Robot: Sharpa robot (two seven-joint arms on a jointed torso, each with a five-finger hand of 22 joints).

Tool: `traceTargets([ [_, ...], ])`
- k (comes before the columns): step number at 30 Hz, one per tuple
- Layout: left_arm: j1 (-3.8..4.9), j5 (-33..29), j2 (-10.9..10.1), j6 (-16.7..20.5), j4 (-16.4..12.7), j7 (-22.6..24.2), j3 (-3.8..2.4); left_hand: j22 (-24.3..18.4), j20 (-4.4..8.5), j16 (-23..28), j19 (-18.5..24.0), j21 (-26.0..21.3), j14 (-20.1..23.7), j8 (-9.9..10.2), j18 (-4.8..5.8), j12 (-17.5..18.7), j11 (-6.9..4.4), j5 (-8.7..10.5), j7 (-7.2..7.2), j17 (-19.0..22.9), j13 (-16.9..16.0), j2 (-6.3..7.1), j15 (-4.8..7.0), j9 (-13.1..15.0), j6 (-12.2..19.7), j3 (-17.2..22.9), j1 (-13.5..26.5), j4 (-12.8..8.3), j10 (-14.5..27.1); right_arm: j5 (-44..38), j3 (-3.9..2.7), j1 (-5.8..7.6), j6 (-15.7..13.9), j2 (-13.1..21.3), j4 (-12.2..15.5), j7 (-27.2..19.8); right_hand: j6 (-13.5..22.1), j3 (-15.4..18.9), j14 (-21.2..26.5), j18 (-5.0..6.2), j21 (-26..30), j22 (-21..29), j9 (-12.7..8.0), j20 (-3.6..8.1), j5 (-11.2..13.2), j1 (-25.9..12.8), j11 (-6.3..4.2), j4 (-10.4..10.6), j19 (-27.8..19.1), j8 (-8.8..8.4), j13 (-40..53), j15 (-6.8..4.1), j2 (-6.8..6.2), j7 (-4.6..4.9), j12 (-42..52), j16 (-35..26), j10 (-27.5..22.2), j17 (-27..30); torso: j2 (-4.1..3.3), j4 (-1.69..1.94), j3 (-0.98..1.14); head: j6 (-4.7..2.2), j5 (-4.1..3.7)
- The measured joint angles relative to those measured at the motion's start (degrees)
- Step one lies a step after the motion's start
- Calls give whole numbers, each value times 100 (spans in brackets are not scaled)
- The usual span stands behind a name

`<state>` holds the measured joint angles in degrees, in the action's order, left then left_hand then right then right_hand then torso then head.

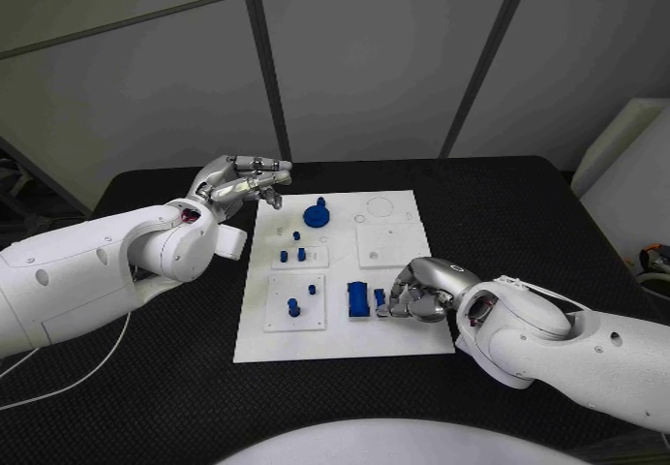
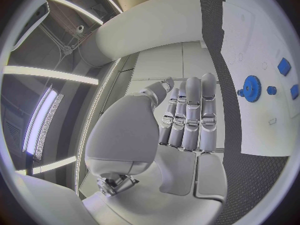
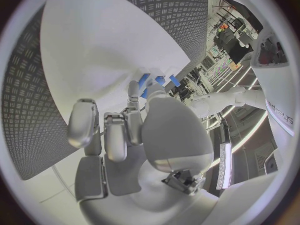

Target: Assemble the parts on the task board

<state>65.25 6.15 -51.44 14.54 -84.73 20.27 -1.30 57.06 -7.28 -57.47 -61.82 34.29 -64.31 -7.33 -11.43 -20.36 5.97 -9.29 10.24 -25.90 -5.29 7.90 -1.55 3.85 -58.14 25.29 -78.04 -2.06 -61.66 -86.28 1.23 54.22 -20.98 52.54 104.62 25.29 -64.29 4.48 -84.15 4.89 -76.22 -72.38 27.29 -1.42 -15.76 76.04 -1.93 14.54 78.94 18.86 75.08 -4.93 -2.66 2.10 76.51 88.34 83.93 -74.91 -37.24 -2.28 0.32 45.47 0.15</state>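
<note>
From my station I see the black table (image 1: 531, 208) carrying the white task board (image 1: 398, 329) at its centre, a stiff flat plate that I judge will stay put under light pressing. My left hand (image 1: 245, 182) hovers at the board's ten o'clock corner, fingers held together and nearly straight, holding nothing that I can see. My right hand (image 1: 416, 291) hovers above the board's four o'clock edge, fingers curled in beside a small blue block (image 1: 357, 298); whether it pinches a piece I cannot tell. The blue gear (image 1: 317, 213) stands toward twelve o'clock on the board, and small blue pegs (image 1: 292, 257) stand on the left half. These parts look like rigid, light, smooth plastic, likely slippery; I would pinch each across its flat sides or the gear by its rim, gently.
</note>
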Motion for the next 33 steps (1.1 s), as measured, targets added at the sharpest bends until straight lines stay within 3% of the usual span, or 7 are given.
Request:
traceTargets([
  [10, -2, 0, 1, -1, 8, -1, 0, -8, 0, 0, 0, 0, 20, 0, 0, -27, 21, 0, 0, 8, 0, -24, -20, 0, 0, 0, 24, 0, 21, -40, 3, -1, -12, -94, -97, 10, 0, 0, 0, 0, 0, -6, 5, 0, 29, 27, 0, 0, 0, 22, -1, 0, 27, 0, 68, 0, 0, 0, 5, 0, 3, -5, 6],
  [20, -7, 0, -1, -3, 7, -2, 0, -7, 0, 0, 0, 0, 20, 0, 0, -27, 21, 0, 0, 8, 0, -24, -20, 0, 0, 0, 23, 0, 21, -9, 2, -1, -155, 1, 0, -123, 0, 33, 0, 0, 40, 24, 5, 0, 29, 27, 0, 34, 0, 22, 3, 0, 28, 0, 55, 0, 0, 0, 12, -8, 1, -39, 1],
  [23, -12, 0, -2, -3, 5, -2, 0, -7, 0, 0, 0, 0, 20, 0, 0, -27, 21, 0, 0, 7, 0, -23, -20, 0, 0, 0, 23, 0, 21, 126, 1, -1, -250, 110, 63, -312, 99, 71, 0, -1, 166, 156, 1, -29, -7, 27, 22, 72, -117, 4, 8, 0, 27, 35, -51, -51, -23, 0, 15, -8, 0, -59, -9],
  [26, -13, 0, -2, -3, 2, -1, 0, -7, -1, 0, 1, 0, 20, 0, 0, -27, 21, 0, 0, 7, 0, -23, -20, 0, 0, -17, 23, 17, 21, 436, -6, 0, -356, 206, 69, -633, 319, 132, 17, 6, 595, 641, -58, -65, -128, 38, 132, 85, -454, -143, 25, 43, 35, 134, -442, -323, -248, 1, 23, -8, -5, -95, -21],
  [28, -13, 0, -1, -2, 2, 1, 0, -15, -22, 0, 22, -29, 20, 0, 0, -27, 21, 0, 0, 16, 0, -23, -20, 0, 0, -28, 23, 28, 21, 762, -27, 10, -408, 225, -2, -915, 441, 186, 11, 188, 1115, 1210, -113, -127, -186, 189, 194, 84, -838, -263, -197, 116, 97, 242, -1077, -675, -574, 16, 32, -8, -14, -125, -35],
  [30, -15, -16, 11, -1, 8, 1, 4, -41, -40, 14, 50, -78, 110, -34, 0, -54, 17, 0, 0, 42, 0, -33, -27, 0, 0, -54, 33, 54, 24, 1277, -58, 57, -436, 209, -189, -1294, 692, 174, 187, 418, 2232, 2393, -198, -202, -254, 436, 297, 63, -1658, -446, -1008, 218, 137, 342, -2359, -1560, -1342, 980, 46, -8, -24, -150, -47],
  [33, -17, -91, 59, 7, 37, -2, 11, -132, -43, 216, 230, -247, 320, -61, 0, -88, -1, 0, 0, 143, 0, 2, -39, 0, 0, -146, 93, 81, 43, 2177, -89, 136, -416, 121, -565, -1819, 935, 71, 1036, 494, 3285, 3262, -362, -346, -142, 822, 457, -12, -2332, -705, -2180, 375, 250, 511, -4072, -3633, -2328, 3051, 81, -6, -44, -208, -65],
])
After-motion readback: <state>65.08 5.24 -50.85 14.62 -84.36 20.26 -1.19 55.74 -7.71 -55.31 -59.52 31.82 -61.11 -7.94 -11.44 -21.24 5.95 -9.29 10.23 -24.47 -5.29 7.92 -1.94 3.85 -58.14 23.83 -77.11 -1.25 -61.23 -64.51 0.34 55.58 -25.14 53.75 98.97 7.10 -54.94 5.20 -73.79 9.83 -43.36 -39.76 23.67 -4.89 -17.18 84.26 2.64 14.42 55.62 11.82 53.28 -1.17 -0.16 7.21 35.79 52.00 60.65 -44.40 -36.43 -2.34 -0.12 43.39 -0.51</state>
